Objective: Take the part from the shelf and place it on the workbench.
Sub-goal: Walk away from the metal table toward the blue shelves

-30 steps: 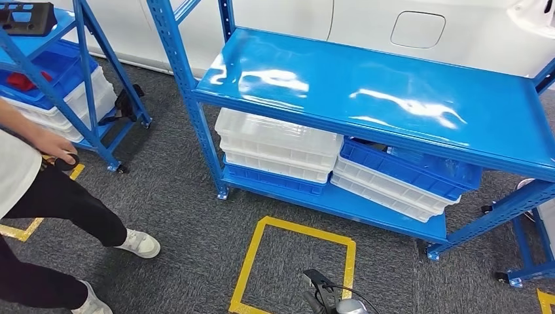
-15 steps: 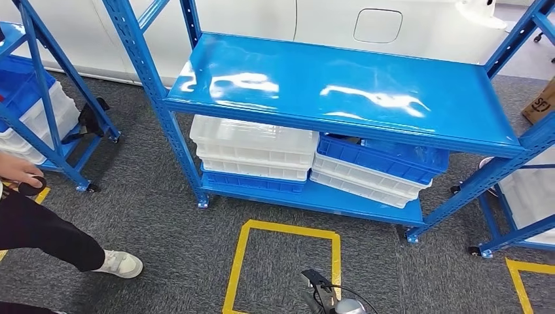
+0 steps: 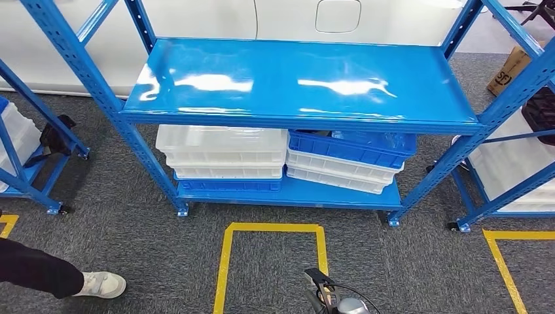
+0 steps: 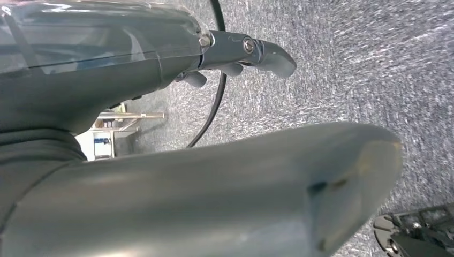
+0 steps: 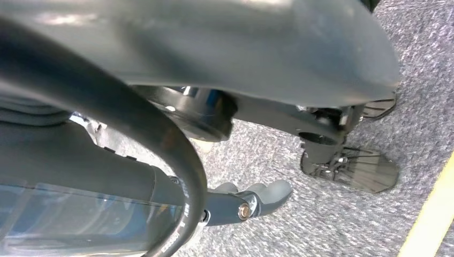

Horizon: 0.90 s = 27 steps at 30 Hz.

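Shelf [image 3: 301, 82]: glossy blue. Bins [image 3: 222, 152]: white, with blue ones [image 3: 350, 149] among them. Carpet [image 3: 150, 242]: speckled grey. Floor tape [image 3: 225, 261]: yellow. Shoe [image 3: 101, 284]: white.

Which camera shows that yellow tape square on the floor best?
The head view: the yellow tape square lies in front of the blue shelf, nearly whole. The right wrist view catches one yellow strip at its corner; the left wrist view shows carpet.

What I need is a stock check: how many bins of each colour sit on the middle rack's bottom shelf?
White bins: 5
Blue bins: 2
Total: 7
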Motion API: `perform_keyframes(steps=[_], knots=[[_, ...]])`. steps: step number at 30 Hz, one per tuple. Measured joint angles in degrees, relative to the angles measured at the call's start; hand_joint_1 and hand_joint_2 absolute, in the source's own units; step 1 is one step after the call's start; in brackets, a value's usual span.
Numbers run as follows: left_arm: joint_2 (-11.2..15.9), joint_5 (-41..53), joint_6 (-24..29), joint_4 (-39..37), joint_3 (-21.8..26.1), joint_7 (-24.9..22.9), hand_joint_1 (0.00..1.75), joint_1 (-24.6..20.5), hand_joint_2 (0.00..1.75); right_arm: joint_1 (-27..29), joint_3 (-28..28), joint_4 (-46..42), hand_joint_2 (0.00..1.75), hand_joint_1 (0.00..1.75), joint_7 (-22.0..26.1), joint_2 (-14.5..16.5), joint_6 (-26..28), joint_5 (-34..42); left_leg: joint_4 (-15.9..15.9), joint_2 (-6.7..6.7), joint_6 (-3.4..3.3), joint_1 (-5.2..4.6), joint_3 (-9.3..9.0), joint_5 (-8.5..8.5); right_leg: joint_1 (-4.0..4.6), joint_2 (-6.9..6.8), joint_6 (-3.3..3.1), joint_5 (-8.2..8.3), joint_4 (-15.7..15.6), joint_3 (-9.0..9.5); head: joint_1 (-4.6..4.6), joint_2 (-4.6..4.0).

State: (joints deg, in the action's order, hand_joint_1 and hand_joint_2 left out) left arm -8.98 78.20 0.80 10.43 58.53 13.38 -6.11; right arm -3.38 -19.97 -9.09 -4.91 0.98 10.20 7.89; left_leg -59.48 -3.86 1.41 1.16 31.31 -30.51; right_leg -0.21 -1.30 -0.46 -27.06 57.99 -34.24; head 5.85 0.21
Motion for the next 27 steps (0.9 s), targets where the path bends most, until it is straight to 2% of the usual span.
perform_keyframes(steps=[2, 4, 5, 6, 7, 8, 10, 11, 12, 14, 16, 17, 18, 19, 20, 21, 22, 23, 25, 26, 27], knots=[[0.0, 0.0, 0.0, 0.0, 0.0, 0.0, 0.0, 0.0, 0.0, -0.1, 0.0, 0.0, 0.0, 0.0, 0.0, 0.0, 0.0, 0.0, -5.2, 2.1, 0.23, 0.19, 2.17, -3.08, -0.33, 0.83, -0.73, 0.06, -0.2, 0.31, -0.11, -0.01], [0.0, 0.0, 0.1, 0.0, 0.0, 0.0, 0.0, 0.1, 0.0, -0.2, 0.0, 0.0, 0.0, 0.0, 0.0, 0.0, 0.0, 0.0, -13.3, 3.39, 0.23, 0.11, 6.08, -6.59, -0.28, 1.77, -1.11, -0.02, -0.2, 0.46, -0.18, -0.01], [0.0, 0.0, 0.1, 0.0, 0.0, 0.0, 0.0, 0.1, 0.0, -0.2, 0.0, 0.0, 0.0, 0.0, 0.0, 0.0, 0.0, 0.0, -16.0, 3.6, 0.2, 0.06, 7.51, -7.18, -0.24, 2.3, -1.15, -0.06, -0.2, 0.54, -0.18, -0.01], [0.0, 0.0, 0.1, 0.0, 0.0, 0.0, 0.0, 0.1, 0.0, -0.1, 0.0, 0.0, 0.0, 0.0, 0.0, 0.0, 0.0, 0.0, -16.6, 3.68, 0.15, 0.05, 8.05, -6.6, -0.21, 2.88, -1.17, -0.09, -0.1, 0.65, -0.18, -0.01], [0.0, 0.0, 0.1, 0.0, 0.0, 0.0, 0.0, 0.1, 0.0, -0.1, 0.0, 0.0, 0.0, 0.0, 0.0, 0.0, 0.0, 0.0, -14.8, 3.78, 0.07, 0.08, 7.51, -4.87, -0.2, 3.51, -1.15, -0.13, -0.1, 0.8, -0.18, -0.01], [0.0, 0.0, 0.1, 0.0, 0.0, 0.0, 0.0, 0.1, 0.0, -0.1, 0.0, 0.0, 0.0, 0.0, 0.0, 0.0, 0.0, 0.0, -11.1, 4.16, -0.02, 0.12, 6.08, -2.43, -0.21, 4.13, -1.08, -0.2, -0.1, 0.96, -0.18, -0.01], [0.1, 0.0, 0.1, 0.0, 0.0, 0.0, 0.0, 0.0, 0.0, -0.2, 0.0, 0.0, 0.0, 0.0, 0.0, 0.1, 0.0, 0.0, -3.4, 6.31, -0.25, 0.34, 2.97, 1.14, -0.13, 5.24, -0.78, -0.4, 0.1, 1.01, -0.19, -0.01], [0.1, 0.1, 0.1, 0.0, 0.0, 0.2, 0.0, 0.0, 0.0, -0.3, 0.0, 0.0, 0.0, 0.0, 0.0, 0.1, 0.0, 0.0, -1.2, 7.29, -0.33, 0.4, 2.16, 1.82, -0.09, 5.68, -0.53, -0.42, 0.3, 0.86, -0.19, 0.0], [0.1, 0.1, 0.0, 0.0, 0.0, 0.4, 0.0, 0.1, 0.0, -0.3, 0.0, 0.0, 0.0, 0.0, 0.0, 0.1, 0.0, 0.0, -0.4, 7.87, -0.45, 0.36, 1.89, 1.81, -0.11, 6.1, -0.25, -0.39, 0.3, 0.65, -0.21, 0.0], [0.1, 0.1, -0.1, 0.0, 0.0, 0.5, 0.0, 0.0, 0.0, -0.2, 0.0, 0.0, 0.0, 0.0, -0.1, 0.0, 0.0, 0.0, -0.1, 7.3, -0.83, 0.25, 1.91, 1.9, -0.3, 6.81, 0.37, -0.24, 0.2, 0.37, -0.23, 0.0], [0.1, 0.1, -0.1, 0.0, 0.0, 0.0, 0.0, 0.0, 0.0, 0.0, 0.0, 0.0, 0.0, 0.0, -0.1, -0.1, 0.0, 0.0, 0.3, 6.32, -1.43, 0.4, 1.76, 2.12, -0.31, 5.62, 0.86, -1.17, 1.5, -0.4, -0.1, -0.01], [0.1, 0.1, -0.1, 0.0, 0.0, -0.3, 0.0, 0.0, 0.0, 0.0, 0.0, 0.0, 0.0, 0.0, -0.2, -0.1, 0.0, 0.0, 0.5, 5.7, -1.69, 0.51, 1.69, 2.2, -0.32, 4.54, 1.03, -2.49, 3.8, -1.56, -0.01, -0.01], [0.1, 0.1, 0.0, 0.0, 0.0, -0.4, 0.0, 0.0, 0.0, -0.1, 0.0, 0.0, 0.0, 0.0, -0.2, -0.1, 0.0, 0.0, 0.5, 5.07, -1.86, 0.43, 1.64, 2.19, -0.37, 3.34, 1.15, -4.22, 7.3, -3.28, 0.09, -0.01], [0.1, 0.1, 0.0, 0.0, 0.0, -0.5, 0.0, 0.0, 0.0, -0.2, 0.0, 0.0, 0.0, 0.0, -0.2, -0.1, 0.0, 0.0, 0.5, 4.41, -1.98, 0.37, 1.64, 2.14, -0.48, 2.69, 1.23, -5.96, 11.3, -5.31, 0.14, 0.0], [0.1, 0.1, 0.0, 0.0, 0.0, -0.5, 0.0, 0.0, 0.0, -0.3, 0.0, 0.0, 0.0, 0.0, -0.2, -0.1, 0.0, 0.0, 0.5, 3.78, -2.03, 0.31, 1.63, 2.09, -0.58, 2.39, 1.3, -7.08, 14.6, -7.05, 0.14, 0.0], [0.1, 0.1, -0.1, 0.0, 0.0, -0.5, 0.0, 0.0, 0.0, -0.3, 0.0, 0.0, 0.0, 0.0, -0.2, -0.1, 0.0, 0.0, 0.5, 3.22, -2.06, 0.28, 1.6, 2.02, -0.61, 2.24, 1.35, -7.22, 16.4, -8.0, 0.14, 0.0], [0.1, 0.1, -0.1, 0.0, 0.0, -0.5, 0.0, 0.0, 0.0, -0.2, 0.0, 0.0, 0.0, 0.0, -0.2, -0.1, 0.0, 0.0, 0.5, 2.79, -2.02, 0.28, 1.53, 1.94, -0.62, 2.13, 1.37, -6.27, 15.9, -7.82, 0.14, 0.01], [0.1, 0.1, -0.1, 0.0, 0.0, -0.5, 0.0, 0.0, 0.0, -0.2, 0.0, 0.0, 0.0, 0.0, -0.3, -0.1, 0.1, 0.0, 0.5, 2.44, -1.95, 0.29, 1.39, 1.83, -0.61, 2.0, 1.35, -4.44, 13.1, -6.48, 0.14, 0.01], [0.1, 0.1, -0.1, 0.0, 0.0, -0.5, 0.0, -0.1, 0.0, -0.2, 0.0, 0.0, 0.0, 0.0, -0.3, -0.2, 0.4, 0.0, 0.5, 2.0, -1.6, 0.16, 1.13, 1.55, -0.39, 1.27, 1.07, -0.9, 5.0, -2.32, 0.14, 0.01], [0.1, 0.1, 0.0, 0.0, 0.0, -0.5, 0.0, -0.1, 0.0, -0.2, 0.0, 0.0, 0.0, 0.0, -0.3, -0.2, 0.5, -0.1, 0.4, 1.86, -1.37, 0.05, 1.08, 1.43, -0.22, 0.92, 0.93, -0.08, 2.1, -0.82, 0.12, 0.01], [0.1, 0.1, 0.0, 0.0, 0.0, -0.5, 0.0, -0.1, 0.0, -0.2, 0.0, 0.0, 0.0, 0.0, -0.3, -0.2, 0.7, -0.1, 0.4, 1.78, -1.12, -0.07, 1.06, 1.35, -0.03, 0.68, 0.77, 0.05, 0.6, -0.07, 0.1, 0.01]])
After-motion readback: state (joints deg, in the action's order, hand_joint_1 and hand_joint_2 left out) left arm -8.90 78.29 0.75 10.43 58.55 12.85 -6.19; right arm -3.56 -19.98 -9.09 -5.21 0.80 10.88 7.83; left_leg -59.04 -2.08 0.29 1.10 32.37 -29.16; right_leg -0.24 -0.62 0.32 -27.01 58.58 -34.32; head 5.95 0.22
